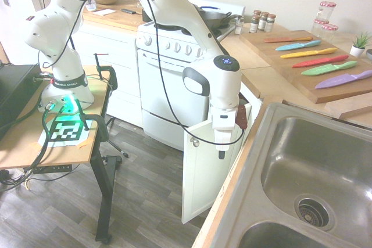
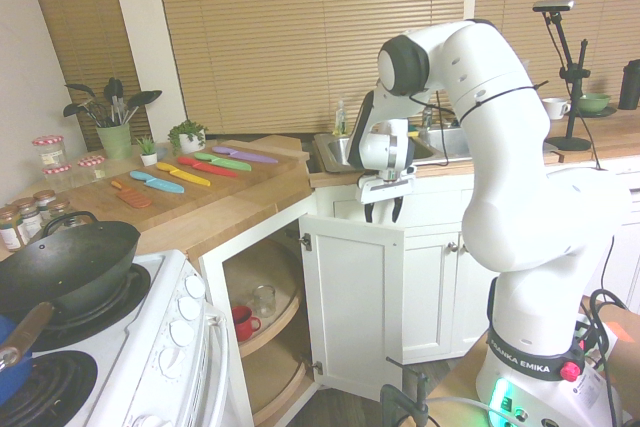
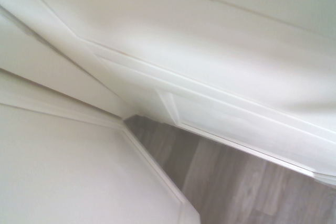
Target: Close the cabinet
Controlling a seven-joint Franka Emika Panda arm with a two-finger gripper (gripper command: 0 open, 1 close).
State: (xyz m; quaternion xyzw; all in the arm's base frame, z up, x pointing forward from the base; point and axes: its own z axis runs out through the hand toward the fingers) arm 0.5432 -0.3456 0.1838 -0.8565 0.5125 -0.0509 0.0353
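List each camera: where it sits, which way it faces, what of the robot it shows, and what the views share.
First exterior view: sits above the sink, looks along the counter toward the oven; shows the whole arm down to the gripper at the open cabinet door.
Second exterior view: sits over the stove, faces the window blinds; shows the arm, its gripper just above the cabinet door's top edge.
Wrist view: points down past white door panels to the grey floor; no robot parts show.
Shared: both exterior views show the open door, gripper and coloured knives.

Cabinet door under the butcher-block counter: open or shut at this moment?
Open. The cabinet door stands swung out, showing the shelves and a red mug inside.
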